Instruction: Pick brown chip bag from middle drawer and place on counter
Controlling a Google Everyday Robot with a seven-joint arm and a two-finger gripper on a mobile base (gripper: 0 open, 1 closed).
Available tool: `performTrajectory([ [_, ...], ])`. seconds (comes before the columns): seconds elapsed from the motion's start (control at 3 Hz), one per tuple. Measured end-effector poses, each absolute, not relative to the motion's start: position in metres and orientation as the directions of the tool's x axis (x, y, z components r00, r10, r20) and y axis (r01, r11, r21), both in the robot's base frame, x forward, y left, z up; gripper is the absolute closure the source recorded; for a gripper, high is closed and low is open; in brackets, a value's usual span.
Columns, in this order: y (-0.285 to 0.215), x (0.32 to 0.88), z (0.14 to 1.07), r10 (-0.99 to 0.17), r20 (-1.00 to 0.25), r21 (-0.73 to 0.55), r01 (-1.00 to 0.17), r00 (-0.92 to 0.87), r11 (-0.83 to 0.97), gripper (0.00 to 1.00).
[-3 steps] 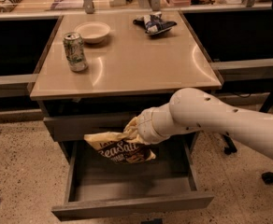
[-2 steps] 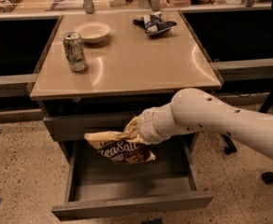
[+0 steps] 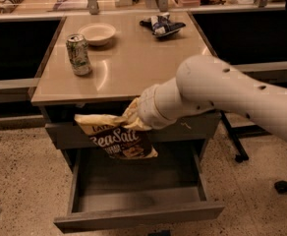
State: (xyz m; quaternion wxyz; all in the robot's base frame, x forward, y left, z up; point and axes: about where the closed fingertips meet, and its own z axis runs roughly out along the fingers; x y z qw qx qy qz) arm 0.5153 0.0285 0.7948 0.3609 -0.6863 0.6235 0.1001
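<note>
The gripper (image 3: pixel 136 114) sits just below the front edge of the counter (image 3: pixel 133 65), near the middle of that edge, at the end of the white arm (image 3: pixel 232 92) that reaches in from the right side. The wrist covers most of it, but it appears clamped on the upper right corner of the brown chip bag (image 3: pixel 116 139). The bag hangs in the air, tilted, below the front edge and above the open middle drawer (image 3: pixel 138 214), clear of the drawer's floor. On the counter, a soda can (image 3: pixel 78 54) stands toward the left edge, a pale bowl (image 3: pixel 97 33) lies near the back left corner, and a blue-and-white snack bag (image 3: pixel 162 24) lies by the back edge, right of centre.
</note>
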Motion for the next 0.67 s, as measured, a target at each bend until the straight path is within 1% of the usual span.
performTrajectory([
  [0.33, 0.036, 0.514, 0.873, -0.813, -0.548, -0.414, -0.909, 0.197, 0.059, 1.0],
  [0.67, 0.041, 0.509, 0.962, -0.841, -0.49, -0.515, -0.855, 0.231, 0.065, 1.0],
])
